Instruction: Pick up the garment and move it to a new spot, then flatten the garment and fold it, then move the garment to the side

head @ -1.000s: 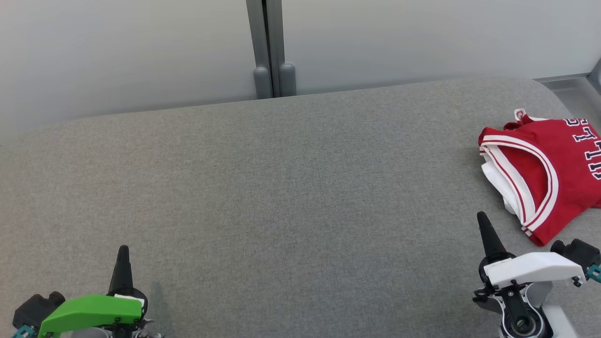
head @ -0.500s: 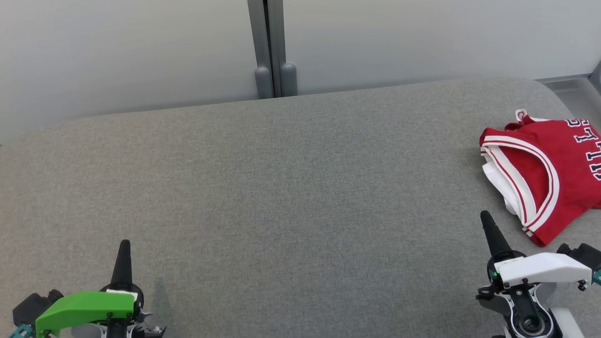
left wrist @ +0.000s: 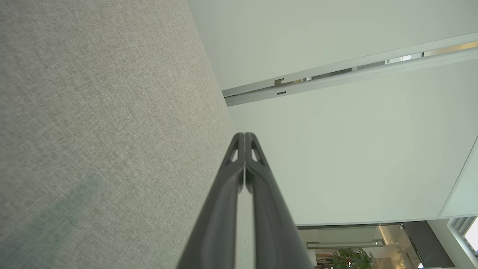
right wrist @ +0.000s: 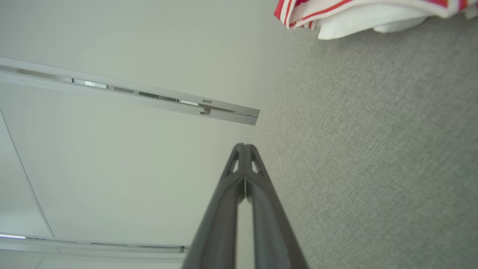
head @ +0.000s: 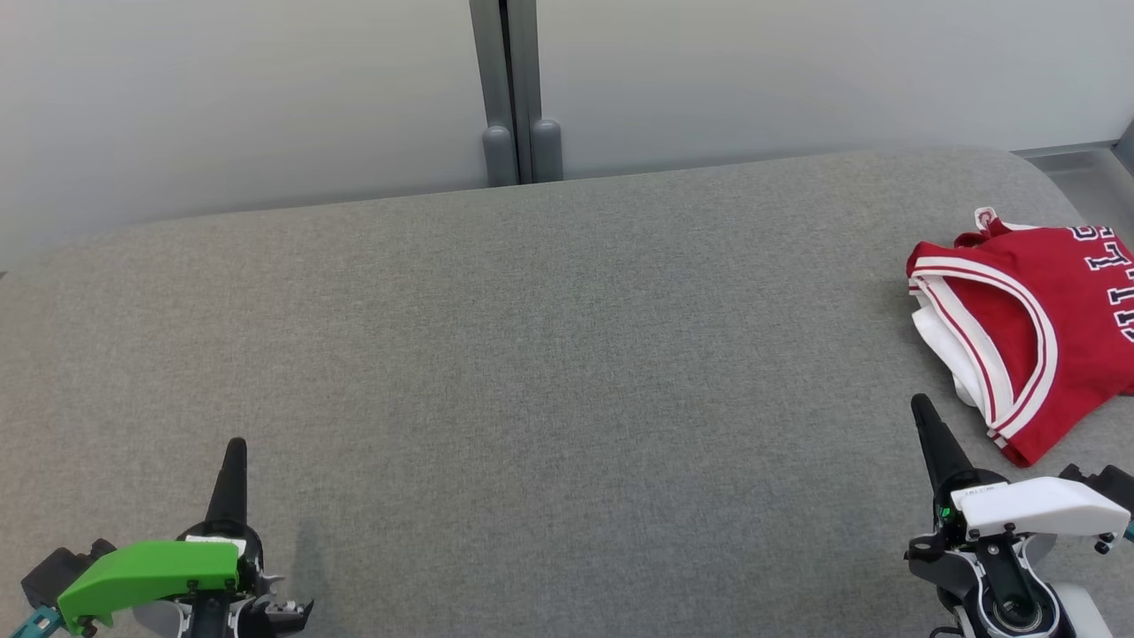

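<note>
Though apart — garment [head: 1050,328] beyond right tool [head: 921,406]

Bright, even, diffuse light throughout. Faint soft shadow on counter [head: 532,399] just beside left gripper [head: 234,448]; same dim smudge in left wrist view. Head view sharp. Wrist views wide-angle: wall seam [right wrist: 23,168] bends near edge, finger bases [right wrist: 220,241] blurred.

green-cased left gripper [head: 234,452]: dark jaws pressed together, pointed forward | white-cased right gripper [head: 923,409]: dark jaws pressed together, tilted slightly left
</note>
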{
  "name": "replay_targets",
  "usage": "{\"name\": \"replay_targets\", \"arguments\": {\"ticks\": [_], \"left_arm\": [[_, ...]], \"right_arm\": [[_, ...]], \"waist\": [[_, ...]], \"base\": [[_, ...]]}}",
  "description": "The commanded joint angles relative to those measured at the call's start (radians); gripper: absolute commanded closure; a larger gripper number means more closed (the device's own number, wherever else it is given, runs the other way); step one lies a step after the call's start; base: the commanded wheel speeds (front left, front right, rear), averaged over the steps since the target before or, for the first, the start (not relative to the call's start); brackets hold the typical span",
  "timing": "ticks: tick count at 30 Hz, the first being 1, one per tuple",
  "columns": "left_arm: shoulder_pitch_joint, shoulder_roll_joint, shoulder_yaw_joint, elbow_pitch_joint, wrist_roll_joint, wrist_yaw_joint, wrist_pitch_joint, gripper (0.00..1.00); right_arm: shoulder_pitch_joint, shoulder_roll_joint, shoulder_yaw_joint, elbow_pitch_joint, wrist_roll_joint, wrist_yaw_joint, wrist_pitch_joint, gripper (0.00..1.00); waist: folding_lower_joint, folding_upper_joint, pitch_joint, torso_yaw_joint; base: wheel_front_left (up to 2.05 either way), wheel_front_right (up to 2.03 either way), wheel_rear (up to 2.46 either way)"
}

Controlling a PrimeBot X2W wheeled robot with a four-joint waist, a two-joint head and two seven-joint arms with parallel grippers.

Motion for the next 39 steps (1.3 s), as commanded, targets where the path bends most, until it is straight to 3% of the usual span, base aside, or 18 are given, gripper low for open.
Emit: {"name": "replay_targets", "arguments": {"ticks": [1,31,39], "left_arm": [[-0.025,0.001,0.006,-0.008,-0.024,0.001,0.008,1.0],[-0.043,-0.002,0.013,-0.028,-0.229,0.002,0.063,1.0],[-0.041,-0.002,0.013,-0.028,-0.232,0.002,0.066,1.0]], "right_arm": [[0.009,-0.006,-0.005,-0.013,0.024,0.0,0.008,1.0],[0.027,-0.007,-0.027,-0.051,0.237,-0.001,0.063,1.0],[0.028,-0.007,-0.028,-0.051,0.241,-0.001,0.065,1.0]], "waist": [[0.0,0.0,0.0,0.0],[0.0,0.0,-0.001,0.007],[0.0,0.0,-0.001,0.007]], "base": [[0.0,0.0,0.0],[0.0,0.0,0.0],[0.0,0.0,0.0]]}}
